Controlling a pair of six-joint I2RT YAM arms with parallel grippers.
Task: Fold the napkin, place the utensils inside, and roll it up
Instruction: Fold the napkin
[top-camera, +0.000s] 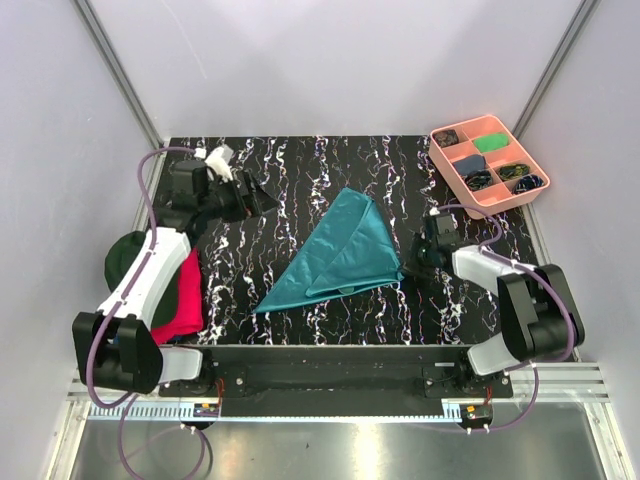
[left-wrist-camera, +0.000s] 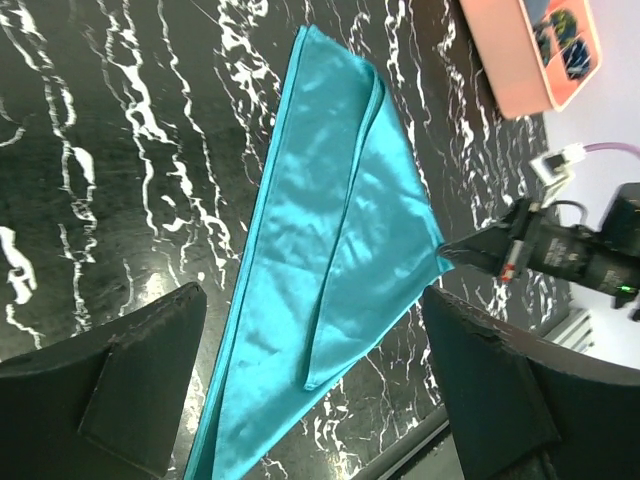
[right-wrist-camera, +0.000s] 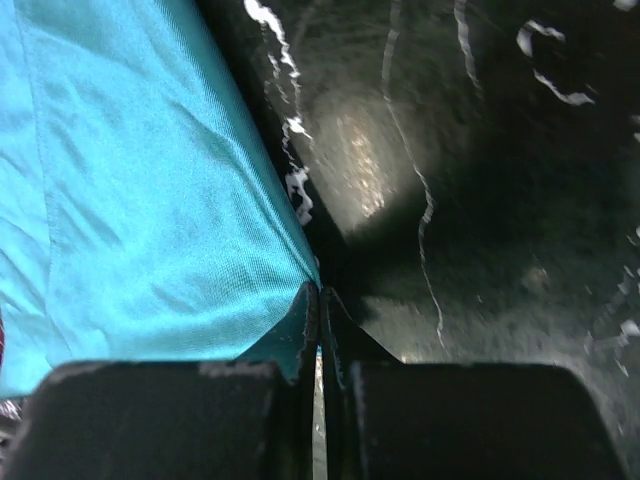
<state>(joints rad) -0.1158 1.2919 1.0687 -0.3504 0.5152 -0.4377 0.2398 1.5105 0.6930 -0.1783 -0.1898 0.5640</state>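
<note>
The teal napkin (top-camera: 345, 250) lies folded into a long triangle on the black marbled table (top-camera: 250, 260). It also shows in the left wrist view (left-wrist-camera: 340, 220) and the right wrist view (right-wrist-camera: 150, 200). My right gripper (top-camera: 408, 262) sits low at the napkin's right corner, jaws closed on the corner's edge (right-wrist-camera: 320, 300). My left gripper (top-camera: 262, 197) hangs open and empty above the table at the far left, apart from the napkin, and looks down at it (left-wrist-camera: 312, 295). I cannot make out the utensils.
A pink compartment tray (top-camera: 488, 160) with small dark and green items stands at the far right corner, also in the left wrist view (left-wrist-camera: 530, 55). A pink-red cloth (top-camera: 185, 295) and a dark green cap (top-camera: 125, 255) lie on the table's front left corner.
</note>
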